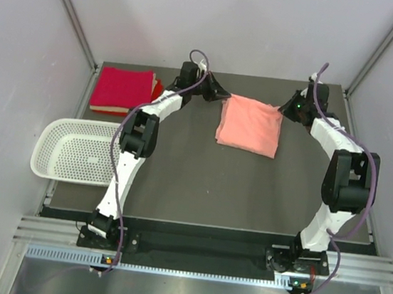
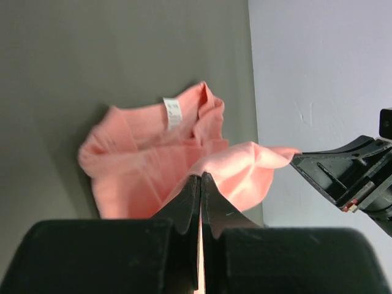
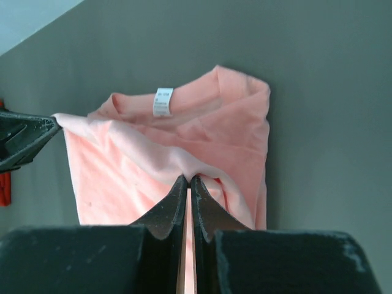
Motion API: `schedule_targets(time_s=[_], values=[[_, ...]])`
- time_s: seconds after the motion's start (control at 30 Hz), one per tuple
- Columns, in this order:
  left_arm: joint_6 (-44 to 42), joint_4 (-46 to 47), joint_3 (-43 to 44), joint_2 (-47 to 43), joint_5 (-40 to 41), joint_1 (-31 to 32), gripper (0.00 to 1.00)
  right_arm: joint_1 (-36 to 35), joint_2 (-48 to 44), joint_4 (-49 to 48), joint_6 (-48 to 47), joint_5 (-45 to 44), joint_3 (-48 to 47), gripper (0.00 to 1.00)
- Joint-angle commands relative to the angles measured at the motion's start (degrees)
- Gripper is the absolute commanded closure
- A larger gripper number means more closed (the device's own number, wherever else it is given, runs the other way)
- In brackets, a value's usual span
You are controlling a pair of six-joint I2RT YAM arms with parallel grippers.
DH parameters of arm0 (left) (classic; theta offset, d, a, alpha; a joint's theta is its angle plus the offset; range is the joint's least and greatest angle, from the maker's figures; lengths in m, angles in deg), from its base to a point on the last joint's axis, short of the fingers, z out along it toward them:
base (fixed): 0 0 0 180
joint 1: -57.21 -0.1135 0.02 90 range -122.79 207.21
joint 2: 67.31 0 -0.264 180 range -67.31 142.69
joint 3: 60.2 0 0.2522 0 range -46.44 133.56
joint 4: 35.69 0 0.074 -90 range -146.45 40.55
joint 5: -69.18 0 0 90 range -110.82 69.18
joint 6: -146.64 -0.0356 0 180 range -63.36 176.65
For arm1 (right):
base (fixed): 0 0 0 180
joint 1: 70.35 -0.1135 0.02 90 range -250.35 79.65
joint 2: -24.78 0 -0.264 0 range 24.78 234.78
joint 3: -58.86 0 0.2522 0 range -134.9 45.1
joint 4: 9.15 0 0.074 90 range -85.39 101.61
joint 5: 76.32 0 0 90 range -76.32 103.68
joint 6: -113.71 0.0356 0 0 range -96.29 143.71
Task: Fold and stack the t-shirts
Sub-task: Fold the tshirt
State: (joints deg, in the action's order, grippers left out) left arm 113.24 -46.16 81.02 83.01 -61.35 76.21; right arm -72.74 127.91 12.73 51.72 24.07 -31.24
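A salmon-pink t-shirt [image 1: 251, 125] hangs and lies at the far middle of the dark table, with its white tag [image 2: 173, 112] showing, also in the right wrist view [image 3: 163, 101]. My left gripper [image 1: 221, 93] is shut on its far left corner [image 2: 236, 165]. My right gripper [image 1: 287, 106] is shut on its far right corner [image 3: 184, 165]. Both hold the far edge lifted and stretched between them. A stack of folded crimson t-shirts [image 1: 122, 89] sits at the far left corner.
A white perforated basket [image 1: 78, 150] hangs over the table's left edge. The table [image 1: 206, 187] is bordered by grey walls at the back and sides. The other gripper's black tip shows in each wrist view [image 2: 349, 174] [image 3: 24, 138].
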Motion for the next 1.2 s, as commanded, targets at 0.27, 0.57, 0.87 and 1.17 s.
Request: schedule_targets(time_s=[0.27, 0.57, 0.87, 1.17], values=[[3.43, 20.43, 9.83, 6.74, 10.73, -2.57, 0.96, 1.95, 14.72, -6.71, 0.29, 3.5, -16.29, 1.0], [0.01, 20.37, 8.16, 3.77, 7.07, -4.76, 0.19, 4.85, 15.1, -5.75, 1.79, 1.92, -17.28, 0.68], [-20.99, -0.38, -19.77, -16.62, 2.47, -4.15, 0.29, 2.84, 2.61, 4.53, -3.29, 10.0, -3.66, 0.37], [-28.91, -5.66, -32.88, -22.79, 3.17, -0.03, 0.39, 0.11, -1.09, 6.03, -6.04, 8.94, 5.4, 0.38]])
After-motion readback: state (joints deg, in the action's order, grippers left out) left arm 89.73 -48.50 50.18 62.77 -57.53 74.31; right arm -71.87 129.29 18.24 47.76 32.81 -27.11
